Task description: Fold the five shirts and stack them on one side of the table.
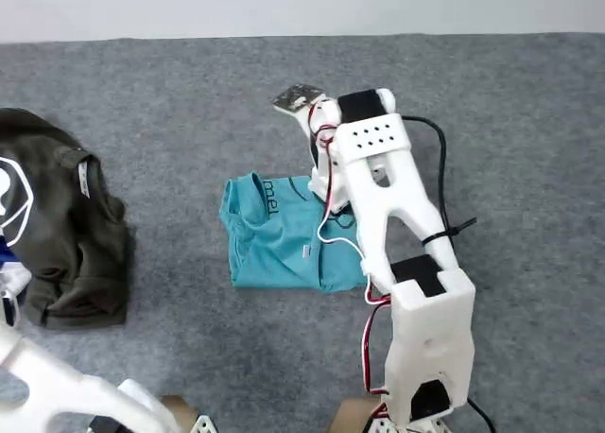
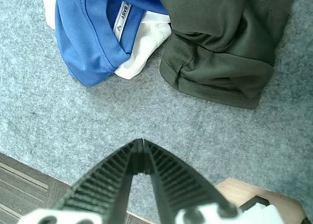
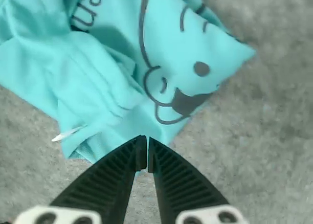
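Observation:
A teal shirt with a dark cartoon face print lies partly folded on the grey carpet, in the middle of the table. My right gripper is shut on one edge of it. The right arm covers the shirt's right side. At the far left an olive shirt lies folded, partly on top of a blue shirt and a white one. My left gripper is shut above bare carpet, a short way from that pile.
The grey carpet covers the table up to the white wall behind. A wooden table edge and a wooden block lie close to the left gripper. The left arm's white link sits at the front left corner.

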Controlling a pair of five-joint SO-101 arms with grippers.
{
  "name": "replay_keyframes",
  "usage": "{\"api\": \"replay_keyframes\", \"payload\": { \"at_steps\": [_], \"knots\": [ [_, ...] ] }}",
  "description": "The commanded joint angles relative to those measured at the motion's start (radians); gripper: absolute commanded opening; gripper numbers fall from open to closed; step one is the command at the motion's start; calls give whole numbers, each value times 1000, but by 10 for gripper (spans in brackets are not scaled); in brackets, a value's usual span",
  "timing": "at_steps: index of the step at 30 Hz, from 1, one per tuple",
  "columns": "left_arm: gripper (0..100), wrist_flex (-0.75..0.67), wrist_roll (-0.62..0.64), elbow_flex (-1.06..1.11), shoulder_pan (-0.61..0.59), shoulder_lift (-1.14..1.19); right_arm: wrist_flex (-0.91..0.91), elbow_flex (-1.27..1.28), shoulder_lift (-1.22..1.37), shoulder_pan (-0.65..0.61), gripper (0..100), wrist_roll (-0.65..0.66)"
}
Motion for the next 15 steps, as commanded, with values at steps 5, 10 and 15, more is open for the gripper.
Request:
{"api": "replay_keyframes", "payload": {
  "at_steps": [5,10,15],
  "knots": [
    [7,-8,-3,-2,-2,-21,19,-6,82,-163,9,12],
    [7,-8,-3,-2,-2,-21,28,-8,35,-387,9,15],
    [7,-8,-3,-2,-2,-21,36,-8,-116,-515,9,17]
  ]
}}
